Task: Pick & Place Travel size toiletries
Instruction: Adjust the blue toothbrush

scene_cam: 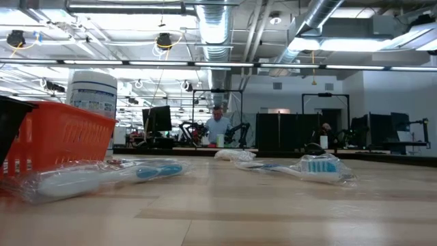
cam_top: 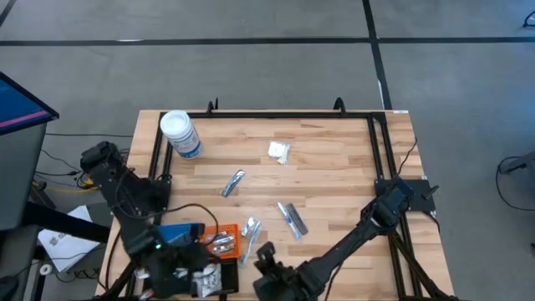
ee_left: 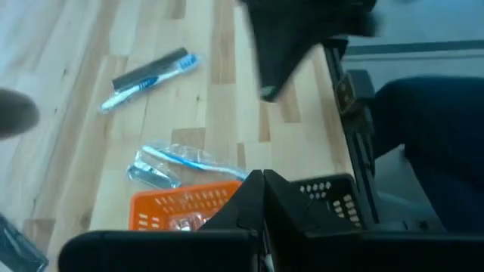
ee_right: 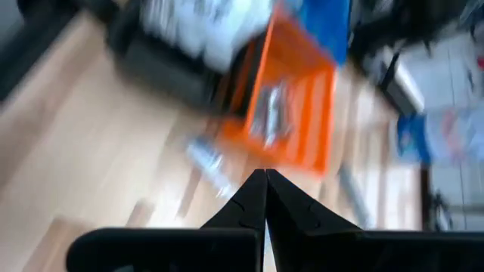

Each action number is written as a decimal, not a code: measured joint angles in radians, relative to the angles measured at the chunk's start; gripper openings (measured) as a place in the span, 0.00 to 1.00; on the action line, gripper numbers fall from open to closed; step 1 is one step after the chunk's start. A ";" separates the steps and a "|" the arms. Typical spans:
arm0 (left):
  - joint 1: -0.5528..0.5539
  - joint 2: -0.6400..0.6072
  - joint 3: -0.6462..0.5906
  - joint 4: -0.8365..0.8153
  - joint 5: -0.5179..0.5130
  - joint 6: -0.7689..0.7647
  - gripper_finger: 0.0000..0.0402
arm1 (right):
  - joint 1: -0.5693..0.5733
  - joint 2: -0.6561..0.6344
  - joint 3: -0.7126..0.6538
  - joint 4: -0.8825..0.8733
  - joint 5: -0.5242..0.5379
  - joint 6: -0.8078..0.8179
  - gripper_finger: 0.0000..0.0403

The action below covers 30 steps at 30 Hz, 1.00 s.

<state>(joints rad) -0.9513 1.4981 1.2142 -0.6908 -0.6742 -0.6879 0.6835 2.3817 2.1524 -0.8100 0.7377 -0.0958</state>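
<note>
Both sets of jaws are pressed fully together and hold nothing: the right gripper (ee_right: pixel 265 175) hangs just past the orange tray (cam_top: pixel 224 240), the left gripper (ee_left: pixel 262 177) over the black tray (cam_top: pixel 209 278) beside it. A few packets (cam_top: pixel 221 243) already lie in the orange tray; a wrapped toothbrush (cam_top: pixel 249 234) rests against its side, two sticks (cam_top: pixel 292 219) near it, another stick (cam_top: pixel 232 183) and a white packet (cam_top: pixel 279 151) farther off, toward the jar (cam_top: pixel 180 134). Descending with jaws unopened would likely push an item away instead of grasping it.

Bright, even overhead light falls on the table (cam_top: pixel 334 167), leaving soft, faint shadows. Ceiling strip lights (scene_cam: pixel 355 42) glare in the low view. The right wrist view is heavily motion-blurred; the left wrist view is slightly soft.
</note>
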 joint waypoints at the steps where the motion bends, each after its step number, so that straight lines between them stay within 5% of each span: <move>1: -0.017 0.001 0.000 -0.001 -0.021 -0.001 0.00 | 0.004 -0.007 -0.033 -0.008 0.016 0.042 0.00; 4: -0.045 -0.001 0.000 0.001 -0.092 0.005 0.00 | 0.024 -0.091 -0.193 0.053 0.082 0.119 0.00; 8: -0.050 -0.004 0.000 0.001 -0.200 0.062 0.00 | 0.055 -0.294 -0.521 0.357 0.179 0.123 0.00; 13: 0.000 -0.004 0.000 -0.001 -0.269 0.160 0.00 | 0.051 -0.613 -0.955 0.877 0.170 0.069 0.00; 17: 0.076 -0.004 0.000 -0.002 -0.305 0.236 0.00 | -0.014 -0.788 -1.199 1.193 0.062 -0.045 0.00; 21: 0.186 -0.004 -0.021 0.002 -0.306 0.315 0.00 | -0.141 -0.933 -1.281 1.289 -0.016 -0.181 0.00; 25: 0.316 -0.042 -0.121 0.043 -0.259 0.326 0.00 | -0.279 -1.000 -1.311 1.285 -0.142 -0.131 0.00; 30: 0.417 -0.186 -0.404 0.428 -0.050 0.404 0.00 | -0.369 -0.961 -1.371 1.315 -0.379 -0.046 0.00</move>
<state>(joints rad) -0.5348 1.3125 0.8106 -0.2630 -0.7245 -0.2837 0.3147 1.4206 0.7815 0.5048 0.3591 -0.1420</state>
